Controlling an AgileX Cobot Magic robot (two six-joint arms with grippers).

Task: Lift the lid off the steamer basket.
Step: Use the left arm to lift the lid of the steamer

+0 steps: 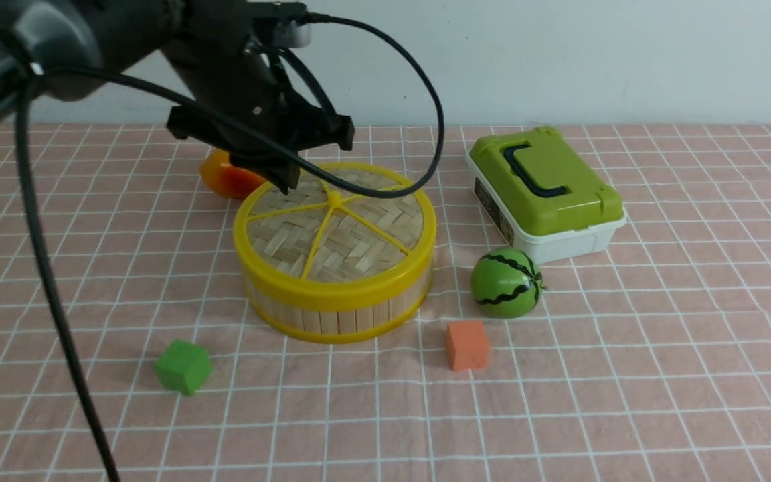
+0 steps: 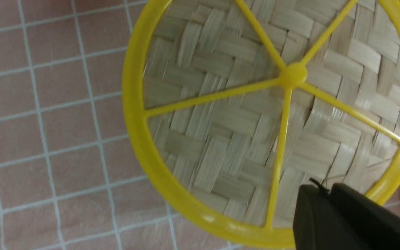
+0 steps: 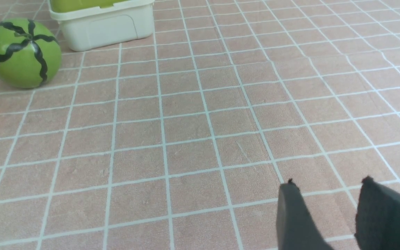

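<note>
- Lid (image 1: 370, 235): woven bamboo with a yellow rim, spokes and centre knob. Seated on top of the steamer basket, roughly level, its rim all round the top edge.
- Steamer basket (image 1: 338, 320): upright on the table (image 1: 660, 402), left of centre in the front view. Pale slats and the lower yellow ring show beneath the lid.
- Left gripper (image 2: 325, 185): above the lid, fingers pointing down. In the left wrist view its dark fingertips overlap the lid near the rim; contact cannot be made out. Fingertips appear bunched together; the gripper is closed.
- Left arm (image 1: 218, 73): reaches in from the upper left of the front view. A black cable (image 1: 436, 127) loops across the view in front of the lid.
- Right gripper (image 3: 328, 180): released, a gap between the fingers and nothing held. Bare table shows behind them in the right wrist view.
- Fruit, orange-red (image 1: 228, 177): behind the basket on its left side, partly covered by the left arm.
- Green block (image 1: 183, 367): on the table, in front and to the left of the basket.
- Orange block (image 1: 468, 345): in front and to the right of the basket, near the melon.
- Melon (image 1: 506, 282): green with dark stripes, right of the basket, just beside the box.
- Box (image 1: 559, 246): white, behind and right of the melon. Its green cover (image 1: 549, 181) with dark handle is on.
</note>
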